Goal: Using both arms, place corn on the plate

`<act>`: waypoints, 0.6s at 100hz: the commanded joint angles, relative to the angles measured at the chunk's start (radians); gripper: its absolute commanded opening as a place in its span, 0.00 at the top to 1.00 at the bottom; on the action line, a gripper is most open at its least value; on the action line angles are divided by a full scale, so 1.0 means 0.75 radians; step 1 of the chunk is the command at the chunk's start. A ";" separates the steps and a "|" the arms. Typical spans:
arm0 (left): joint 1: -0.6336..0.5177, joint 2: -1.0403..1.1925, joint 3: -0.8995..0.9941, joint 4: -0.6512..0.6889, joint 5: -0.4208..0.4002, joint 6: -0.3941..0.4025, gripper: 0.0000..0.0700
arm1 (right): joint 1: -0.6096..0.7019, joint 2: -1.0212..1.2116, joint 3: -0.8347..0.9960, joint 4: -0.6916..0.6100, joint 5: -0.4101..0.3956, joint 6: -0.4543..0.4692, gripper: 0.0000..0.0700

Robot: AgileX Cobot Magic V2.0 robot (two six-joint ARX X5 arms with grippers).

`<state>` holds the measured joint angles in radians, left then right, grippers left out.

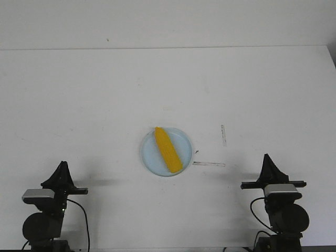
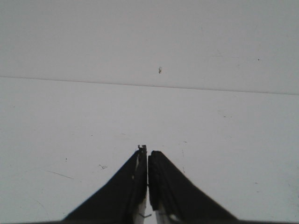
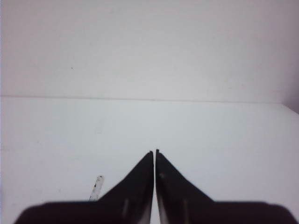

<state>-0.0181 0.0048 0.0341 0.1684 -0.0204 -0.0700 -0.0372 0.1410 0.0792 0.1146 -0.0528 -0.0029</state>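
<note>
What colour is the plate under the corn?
Pale light blue; the plate shows best in the front view, with the yellow corn lying across it.

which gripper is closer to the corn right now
Right, by a small margin. The corn lies on the plate. The right gripper is off to its right, the left gripper farther off to its left; both are shut and empty.

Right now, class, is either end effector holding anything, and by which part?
Nothing is held. Left end effector and right end effector are shut and empty; the corn lies on the plate.
</note>
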 commanded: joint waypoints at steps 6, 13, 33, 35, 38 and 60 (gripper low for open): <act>-0.001 -0.002 -0.028 0.016 -0.001 -0.003 1.00 | 0.015 -0.080 -0.078 0.026 0.002 0.008 0.99; -0.001 -0.002 -0.028 0.016 -0.001 -0.003 1.00 | 0.017 -0.156 -0.089 -0.073 0.001 0.007 0.99; -0.001 -0.002 -0.027 0.017 -0.001 -0.003 1.00 | 0.030 -0.187 -0.089 -0.114 0.002 0.007 0.99; -0.001 -0.002 -0.027 0.016 -0.001 -0.003 1.00 | 0.032 -0.187 -0.089 -0.113 0.003 0.007 0.99; -0.001 -0.002 -0.027 0.015 -0.001 -0.003 1.00 | 0.032 -0.187 -0.089 -0.113 0.004 0.007 0.99; -0.002 -0.002 -0.027 0.016 -0.001 -0.003 1.00 | 0.034 -0.187 -0.089 -0.113 0.001 0.007 0.99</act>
<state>-0.0181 0.0051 0.0341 0.1684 -0.0204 -0.0700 -0.0135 0.0013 0.0143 0.0185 -0.0525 -0.0029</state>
